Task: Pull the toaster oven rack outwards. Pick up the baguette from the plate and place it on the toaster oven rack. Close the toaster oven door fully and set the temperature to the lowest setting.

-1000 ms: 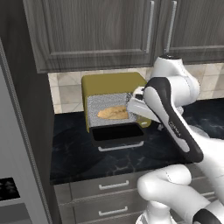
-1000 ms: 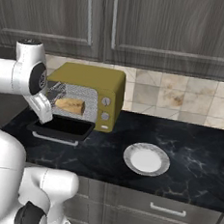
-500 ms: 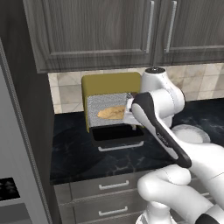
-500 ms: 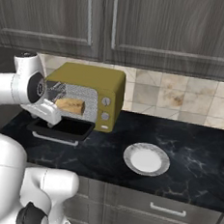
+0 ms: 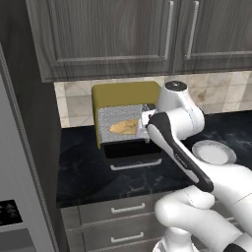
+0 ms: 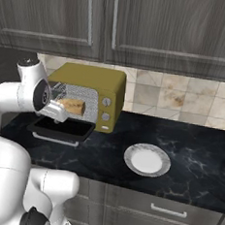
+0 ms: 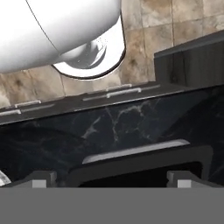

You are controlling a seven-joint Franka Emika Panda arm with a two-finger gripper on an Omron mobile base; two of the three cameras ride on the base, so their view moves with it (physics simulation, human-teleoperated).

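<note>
From the right base view we see the toaster oven [image 6: 94,95] with its knobs on the right panel and the bare plate [image 6: 147,160] on the counter [image 6: 193,156], while the hand view gives us the lowered toaster oven door [image 7: 144,164] with its silver handle. In the left base view the baguette [image 5: 125,126] lies on the toaster oven rack [image 5: 114,118] inside the cavity. The gripper [image 7: 111,179], its fingers spread wide and holding nothing, sits just in front of the oven, right above the open door, with the bread beside it.
</note>
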